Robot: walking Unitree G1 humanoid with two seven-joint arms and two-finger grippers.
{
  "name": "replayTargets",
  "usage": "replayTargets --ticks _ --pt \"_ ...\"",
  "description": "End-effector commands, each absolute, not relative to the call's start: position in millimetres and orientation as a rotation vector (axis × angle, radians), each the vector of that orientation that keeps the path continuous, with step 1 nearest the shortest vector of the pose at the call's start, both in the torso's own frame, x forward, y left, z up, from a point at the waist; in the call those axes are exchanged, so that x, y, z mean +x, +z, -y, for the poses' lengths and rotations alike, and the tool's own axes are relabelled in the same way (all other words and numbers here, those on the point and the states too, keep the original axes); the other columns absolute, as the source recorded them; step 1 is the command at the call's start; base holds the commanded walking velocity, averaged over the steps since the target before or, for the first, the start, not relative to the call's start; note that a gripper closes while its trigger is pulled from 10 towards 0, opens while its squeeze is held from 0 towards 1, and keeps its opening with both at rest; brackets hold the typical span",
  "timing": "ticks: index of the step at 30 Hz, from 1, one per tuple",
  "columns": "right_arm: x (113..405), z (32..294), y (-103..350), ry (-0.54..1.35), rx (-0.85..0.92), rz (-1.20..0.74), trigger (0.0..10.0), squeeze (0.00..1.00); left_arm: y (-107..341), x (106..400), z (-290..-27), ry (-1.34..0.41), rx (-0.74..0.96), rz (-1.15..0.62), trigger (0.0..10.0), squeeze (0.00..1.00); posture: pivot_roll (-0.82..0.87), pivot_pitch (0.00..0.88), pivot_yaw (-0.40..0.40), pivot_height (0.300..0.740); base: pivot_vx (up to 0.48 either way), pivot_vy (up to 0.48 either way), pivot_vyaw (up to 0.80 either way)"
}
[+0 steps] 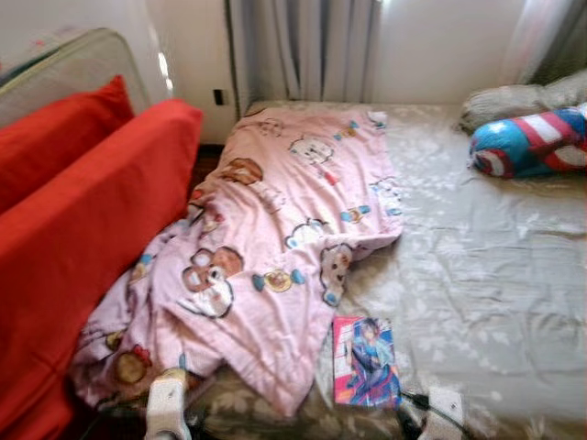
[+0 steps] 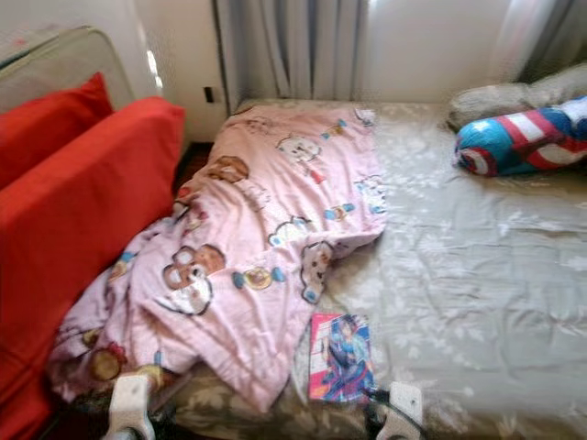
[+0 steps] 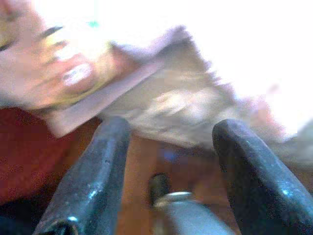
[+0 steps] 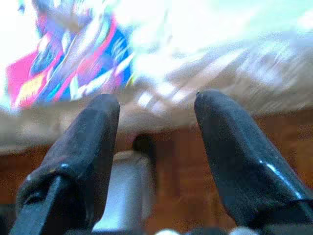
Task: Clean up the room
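Note:
A crumpled pink cartoon-print blanket [image 1: 275, 238] lies across the left half of the bed, and its lower corner hangs over the front edge. A colourful comic book [image 1: 365, 361] lies flat on the grey sheet [image 1: 477, 266] beside the blanket, near the front edge. My left gripper [image 3: 171, 129] is open and low in front of the bed, just below the blanket's hanging edge [image 3: 161, 93]. My right gripper [image 4: 156, 100] is also open and empty, just short of the comic book [image 4: 68, 63]. Both wrists, left [image 1: 167, 403] and right [image 1: 444, 408], show at the bottom of the left eye view.
Red sofa cushions [image 1: 83, 211] stand close along the bed's left side. A blue, red and white shield-print pillow [image 1: 532, 142] and a grey pillow [image 1: 514, 99] lie at the far right of the bed. Curtains [image 1: 303, 50] hang behind the bed. Brown wooden floor [image 4: 176, 161] is below the grippers.

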State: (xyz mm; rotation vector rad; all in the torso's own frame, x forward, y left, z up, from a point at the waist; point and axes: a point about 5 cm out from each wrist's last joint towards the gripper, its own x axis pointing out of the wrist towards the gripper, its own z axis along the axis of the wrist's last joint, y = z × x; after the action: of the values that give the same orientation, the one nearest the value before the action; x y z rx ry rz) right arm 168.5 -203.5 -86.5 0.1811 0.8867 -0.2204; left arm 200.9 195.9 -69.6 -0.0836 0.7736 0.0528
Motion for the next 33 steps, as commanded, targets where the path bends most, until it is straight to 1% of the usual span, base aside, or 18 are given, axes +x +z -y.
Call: replayTargets --ticks 1,7,11,13,15,16,17,18,20,26,33 --pt "177.6 192.3 -83.8 -0.197 0.207 -0.856 10.0 0.0 -67.3 199.0 -211.5 0.09 -0.061 -0.758 10.0 0.0 0.01 0.047 -0.001 0.74 0.0 0.0 0.0" --pt "188.8 190.8 -77.5 -0.176 0.212 -0.797 10.0 0.0 -56.6 212.2 -216.0 0.084 -0.067 -0.67 10.0 0.0 0.01 0.053 -0.002 0.74 0.0 0.0 0.0" --pt "201.3 189.1 -69.6 -0.145 0.213 -0.729 10.0 0.0 -36.8 234.3 -220.3 0.071 -0.078 -0.525 10.0 0.0 0.01 0.054 -0.003 0.74 0.0 0.0 0.0" --pt "211.3 187.8 -62.1 -0.125 0.214 -0.657 10.0 0.0 -16.8 251.1 -220.1 0.05 -0.079 -0.382 10.0 0.0 0.01 0.053 -0.005 0.74 0.0 0.0 0.0" --pt "216.9 187.4 -57.3 -0.114 0.206 -0.615 10.0 0.0 -9.1 256.1 -218.8 0.045 -0.076 -0.328 10.0 0.0 0.01 0.052 -0.006 0.74 0.0 0.0 0.0" --pt "218.1 187.3 -56.2 -0.111 0.204 -0.605 10.0 0.0 -7.6 256.9 -218.5 0.044 -0.075 -0.318 10.0 0.0 0.01 0.052 -0.006 0.74 0.0 0.0 0.0" --pt "224.4 185.7 -50.6 -0.092 0.205 -0.557 10.0 0.0 -2.3 258.8 -216.5 0.037 -0.072 -0.276 10.0 0.0 0.01 0.053 -0.007 0.74 0.0 0.0 0.0" --pt "224.4 185.7 -50.6 -0.092 0.205 -0.557 10.0 0.0 -2.3 258.8 -216.5 0.037 -0.072 -0.276 10.0 0.0 0.01 0.053 -0.007 0.74 0.0 0.0 0.0" --pt "238.5 183.5 -35.4 -0.05 0.187 -0.435 10.0 0.0 8.1 259.3 -213.7 0.026 -0.06 -0.195 10.0 0.0 0.0 0.048 -0.008 0.74 0.0 0.0 0.0" --pt "255.8 182.6 -3.5 -0.012 0.153 -0.211 10.0 0.0 28.3 253.8 -209.4 0.005 -0.05 -0.087 10.0 0.0 0.0 0.029 -0.012 0.74 0.0 0.0 0.0" --pt "255.4 181.9 5.3 -0.028 0.144 -0.149 10.0 0.0 37.2 247.8 -210.2 0.012 -0.04 -0.054 10.0 0.0 0.0 0.005 -0.018 0.74 0.0 0.0 0.0"
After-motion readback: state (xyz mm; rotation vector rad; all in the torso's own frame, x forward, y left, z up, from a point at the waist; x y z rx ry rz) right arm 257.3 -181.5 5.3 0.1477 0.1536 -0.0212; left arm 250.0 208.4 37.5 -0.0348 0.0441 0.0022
